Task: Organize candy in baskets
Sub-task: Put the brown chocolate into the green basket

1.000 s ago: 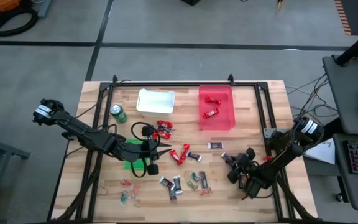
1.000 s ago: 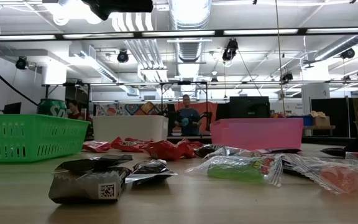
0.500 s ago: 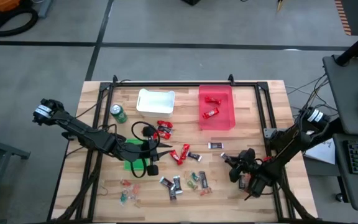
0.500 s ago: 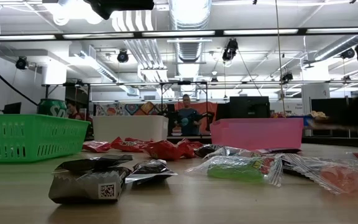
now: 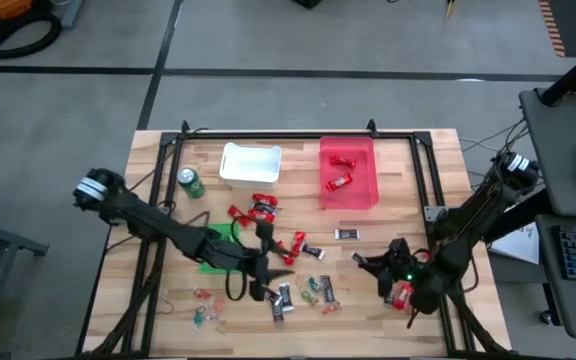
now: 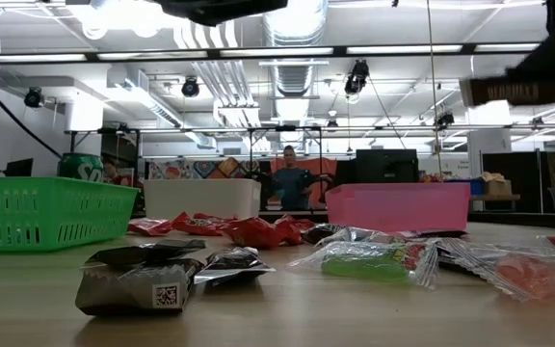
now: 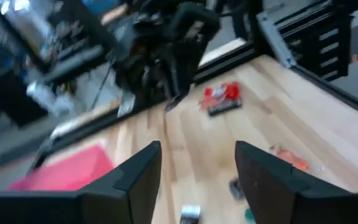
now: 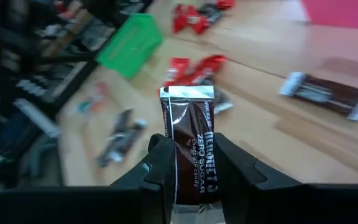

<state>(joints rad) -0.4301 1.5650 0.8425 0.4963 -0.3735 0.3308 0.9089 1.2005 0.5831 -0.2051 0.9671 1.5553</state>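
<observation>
Red-wrapped candy [image 5: 263, 209], dark mini bars [image 5: 279, 298] and clear-wrapped pieces [image 5: 208, 306] lie loose on the wooden table. The white basket [image 5: 250, 163] and the red basket [image 5: 347, 172], with two red candies inside, stand at the far side. My left arm partly covers the green basket [image 5: 216, 248]. My left gripper [image 7: 197, 180] is open above the table's middle [image 5: 268, 266], holding nothing. My right gripper [image 8: 194, 163], at the near right [image 5: 368, 262], is shut on a dark brown candy bar [image 8: 191, 134]. My right gripper pinches the brown bar between its two fingers, one on each long edge [image 8: 178, 163], at the half nearer the wrist. The bar runs along the fingers and sticks out past their tips. It is lifted clear and lies about level, high above the table [image 6: 516, 92].
A green drink can [image 5: 190, 182] stands left of the white basket. A red candy [image 5: 399, 293] lies under my right arm. A black frame [image 5: 298, 134] runs round the tabletop. A person [image 6: 287, 181] stands far back in the room.
My left gripper has gone toward the table's right and near edges, sunk and rolled, and its fingers have spread apart. My right gripper has risen, tipping and rolling, and has carried the brown bar up from table height; the bar now hangs clear.
</observation>
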